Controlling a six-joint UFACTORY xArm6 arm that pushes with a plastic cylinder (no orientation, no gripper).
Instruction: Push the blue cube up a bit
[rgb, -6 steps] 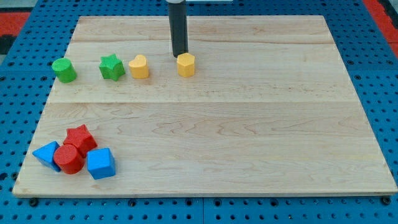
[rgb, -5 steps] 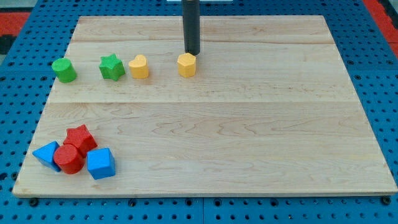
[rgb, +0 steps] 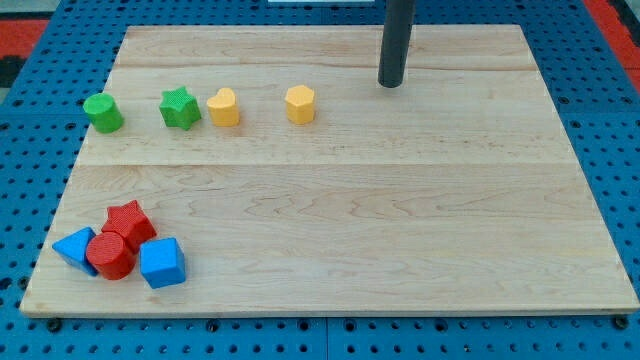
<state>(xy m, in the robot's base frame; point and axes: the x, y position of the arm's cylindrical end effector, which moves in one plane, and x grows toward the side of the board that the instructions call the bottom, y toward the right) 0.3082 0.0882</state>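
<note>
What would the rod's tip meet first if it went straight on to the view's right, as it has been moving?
Nothing, as far as the view shows: my tip has bare board to its right up to the edge. All blocks, including the blue cube, lie to its left.

The dark rod (rgb: 397, 40) runs out of frame at the view's top, so its upper part is cut off. The red cylinder (rgb: 110, 256) covers part of the red star (rgb: 130, 221) and one edge of the blue triangular block (rgb: 74, 247).

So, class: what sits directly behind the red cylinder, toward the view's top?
A red star sits behind the red cylinder, touching it. The cylinder covers the star's lower edge, so that part cannot be seen.
</note>
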